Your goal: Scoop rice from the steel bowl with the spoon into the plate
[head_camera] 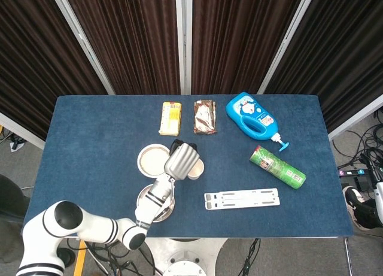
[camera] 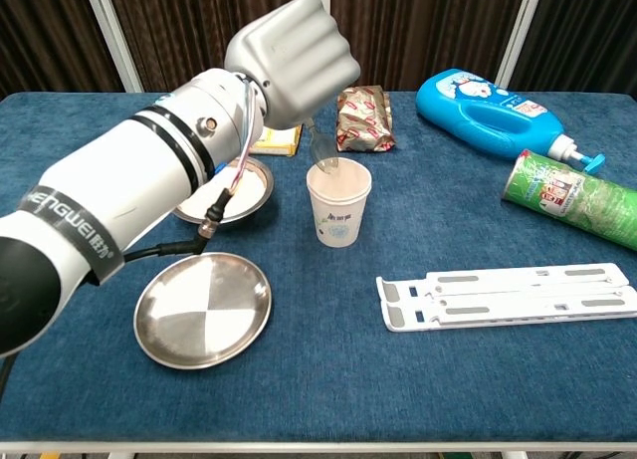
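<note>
The blue worktop (head_camera: 90, 138) fills the middle of both views, with dark curtains behind it. The left arm (camera: 119, 210) crosses the left half of the chest view, running from the lower left up to the top centre. Its hand (camera: 294, 56) is clenched around the handle of the spoon (camera: 324, 156), fingers curled tight together; the spoon's bowl points down at the mouth of the cup (camera: 338, 202), though whether it touches the rim cannot be told. In the head view the same hand (head_camera: 179, 159) sits at frame centre, covering part of the cup (head_camera: 195, 169). The right hand shows at the right edge of the head view.

A blue bottle (camera: 503, 111) lies on its side at the upper right of the chest view, its pump nozzle toward the right edge. Below it lies a green can (camera: 572, 195), also on its side. A white folded stand (camera: 508, 295) lies flat at lower right.

The plate (camera: 202, 310) sits at lower left of the chest view, bare and shiny. Just above it the steel bowl (camera: 249, 192) holds rice and is partly hidden by the arm; in the head view the bowl (head_camera: 152, 160) lies just left of the hand. A brown packet (camera: 363, 118) and a yellow box (head_camera: 170, 118) lie at the far edge, upper centre.
</note>
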Motion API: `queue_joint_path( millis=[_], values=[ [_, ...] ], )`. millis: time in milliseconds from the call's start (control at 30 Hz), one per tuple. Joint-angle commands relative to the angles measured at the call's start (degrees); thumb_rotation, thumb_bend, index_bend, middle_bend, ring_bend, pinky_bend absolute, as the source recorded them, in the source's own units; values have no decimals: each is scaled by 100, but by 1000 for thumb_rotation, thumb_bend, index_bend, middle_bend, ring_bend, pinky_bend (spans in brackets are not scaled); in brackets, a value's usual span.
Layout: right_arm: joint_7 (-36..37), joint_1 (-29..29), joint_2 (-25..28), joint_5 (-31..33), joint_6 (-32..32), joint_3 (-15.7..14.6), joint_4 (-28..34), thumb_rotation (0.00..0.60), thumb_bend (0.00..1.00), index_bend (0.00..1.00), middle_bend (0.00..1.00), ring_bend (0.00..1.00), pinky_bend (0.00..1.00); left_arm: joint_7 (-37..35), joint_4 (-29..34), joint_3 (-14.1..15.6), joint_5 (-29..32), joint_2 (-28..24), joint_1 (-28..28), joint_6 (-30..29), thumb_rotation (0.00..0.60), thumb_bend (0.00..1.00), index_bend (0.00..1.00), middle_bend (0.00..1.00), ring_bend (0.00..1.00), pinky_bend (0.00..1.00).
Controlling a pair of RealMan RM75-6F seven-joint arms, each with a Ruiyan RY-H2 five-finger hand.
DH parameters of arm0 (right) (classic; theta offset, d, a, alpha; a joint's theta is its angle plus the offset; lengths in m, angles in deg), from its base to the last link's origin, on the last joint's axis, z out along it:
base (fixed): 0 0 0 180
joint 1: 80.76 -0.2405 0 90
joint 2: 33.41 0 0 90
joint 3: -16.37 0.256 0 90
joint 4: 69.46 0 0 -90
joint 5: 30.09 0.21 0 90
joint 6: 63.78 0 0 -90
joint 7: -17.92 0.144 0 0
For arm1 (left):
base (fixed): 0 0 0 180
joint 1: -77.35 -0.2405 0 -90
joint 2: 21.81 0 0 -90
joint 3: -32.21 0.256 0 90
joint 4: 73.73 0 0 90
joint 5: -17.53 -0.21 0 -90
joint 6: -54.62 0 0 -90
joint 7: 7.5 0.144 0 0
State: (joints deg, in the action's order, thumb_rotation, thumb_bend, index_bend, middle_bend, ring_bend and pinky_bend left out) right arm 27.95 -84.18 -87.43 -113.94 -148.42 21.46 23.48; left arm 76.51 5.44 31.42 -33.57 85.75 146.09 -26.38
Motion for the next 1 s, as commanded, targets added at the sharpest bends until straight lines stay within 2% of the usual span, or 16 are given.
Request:
queue_joint_path(
  millis=[33,233,567,667,800,900,1000],
  values=[
    [5,3,5,-9,-14,4,6,600,244,0,178,0,0,157,-80,16,-115,42,-61,32,600,555,633,958,909,1000],
    [33,37,-2,-6,-49,-3,-19,600,243,0,178,0,0,281,-79,-61,-204,39,-221,106,600,556,632,959,909,1000],
    [45,38,-3,-57,-87,6,-14,600,243,0,178,0,0,-222,101,-405,-432,-133,-476,221,600,554,632,960,909,1000],
    [41,40,6,-55,-80,4,3,600,242,0,178,0,0,-845,459,-759,-216,-245,-669,315,600,554,632,960,909,1000],
    [40,44,6,-71,-79,-6,9,600,243,0,178,0,0,-2097,1114,-1230,0,-761,-1042,536,600,553,632,960,909,1000],
    [42,19,11,-90,-70,8,28,600,243,0,178,0,0,-3054,1642,-1307,48,-1331,-1381,874,600,552,632,959,909,1000],
    [22,6,11,-114,-61,4,51,600,243,0,178,0,0,-4009,1990,-1084,-238,-1924,-1746,1256,600,552,632,959,908,1000]
  ],
)
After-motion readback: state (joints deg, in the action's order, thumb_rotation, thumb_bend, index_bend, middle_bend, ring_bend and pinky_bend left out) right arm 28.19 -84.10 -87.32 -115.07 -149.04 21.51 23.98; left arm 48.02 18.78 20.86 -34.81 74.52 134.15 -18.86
